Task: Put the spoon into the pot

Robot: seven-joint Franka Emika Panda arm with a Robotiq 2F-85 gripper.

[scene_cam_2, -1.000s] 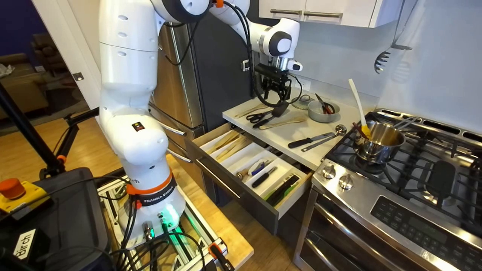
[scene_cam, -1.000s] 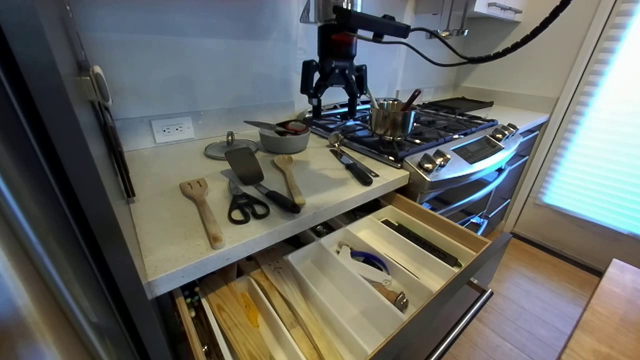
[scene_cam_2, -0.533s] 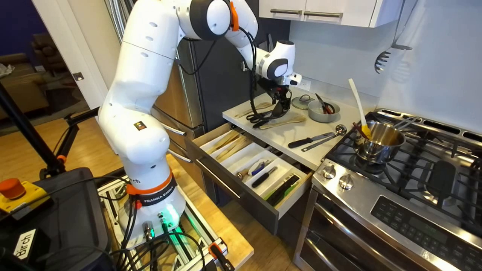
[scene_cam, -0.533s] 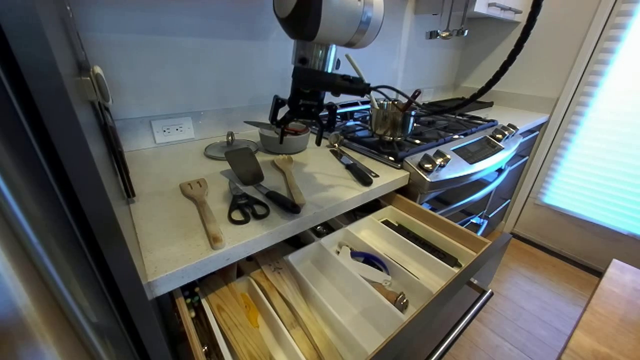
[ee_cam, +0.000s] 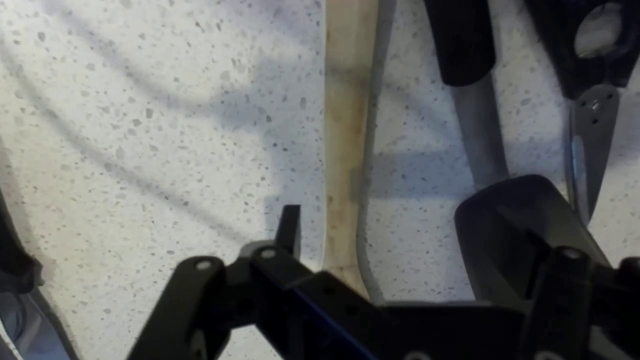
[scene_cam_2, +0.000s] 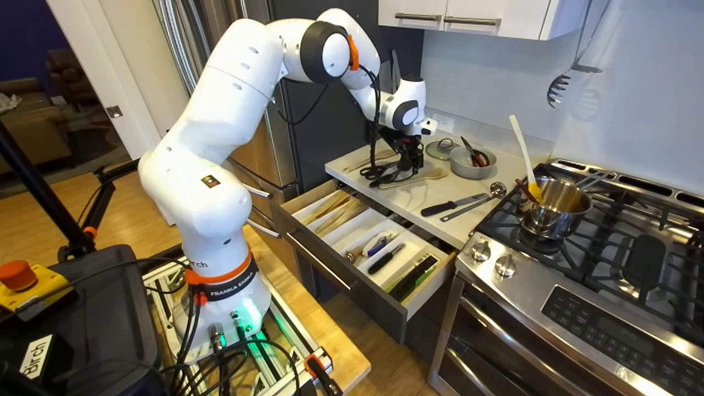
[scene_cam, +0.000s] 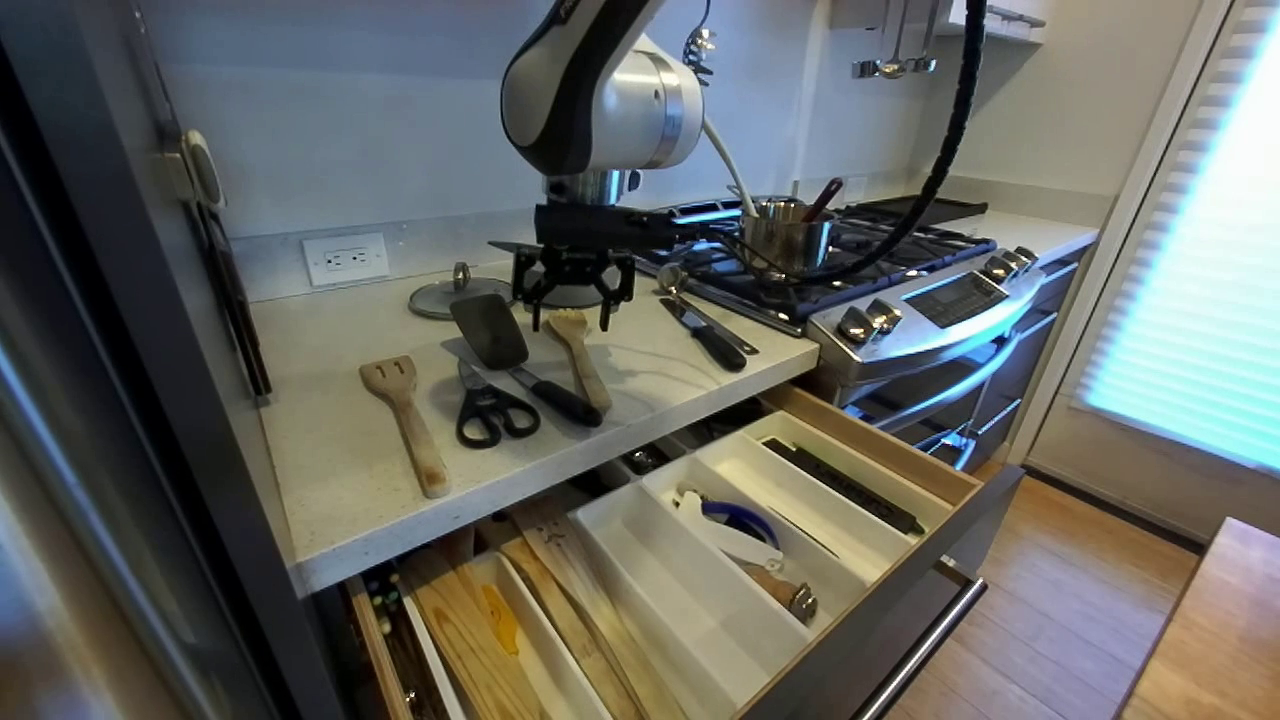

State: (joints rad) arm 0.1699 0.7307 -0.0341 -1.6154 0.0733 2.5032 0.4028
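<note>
The wooden spoon point(scene_cam: 585, 372) lies flat on the counter, its pale head toward the wall. It also shows in an exterior view point(scene_cam_2: 426, 176) and in the wrist view point(ee_cam: 345, 135), where its head is hidden behind the gripper. My gripper point(scene_cam: 571, 320) is open and empty above the spoon near its head end. In the wrist view, the spoon's handle runs between the spread fingers point(ee_cam: 414, 232), nearer the left finger. The steel pot point(scene_cam: 785, 245) stands on the stove; in an exterior view the pot point(scene_cam_2: 550, 223) holds a white-handled yellow utensil and a dark red handle.
A black turner point(scene_cam: 490, 335) and black-handled scissors point(scene_cam: 490, 412) lie close beside the spoon. A wooden spatula point(scene_cam: 408, 425) is farther left. A grey bowl point(scene_cam_2: 473, 168), glass lid point(scene_cam_2: 441, 147) and knife point(scene_cam_2: 443, 208) are on the counter. The drawer point(scene_cam: 985, 490) below is open.
The gripper has come down from high beside the stove to just above the spoon, moving left in an exterior view. It stays open. The spoon, the pot and the other items have not moved.
</note>
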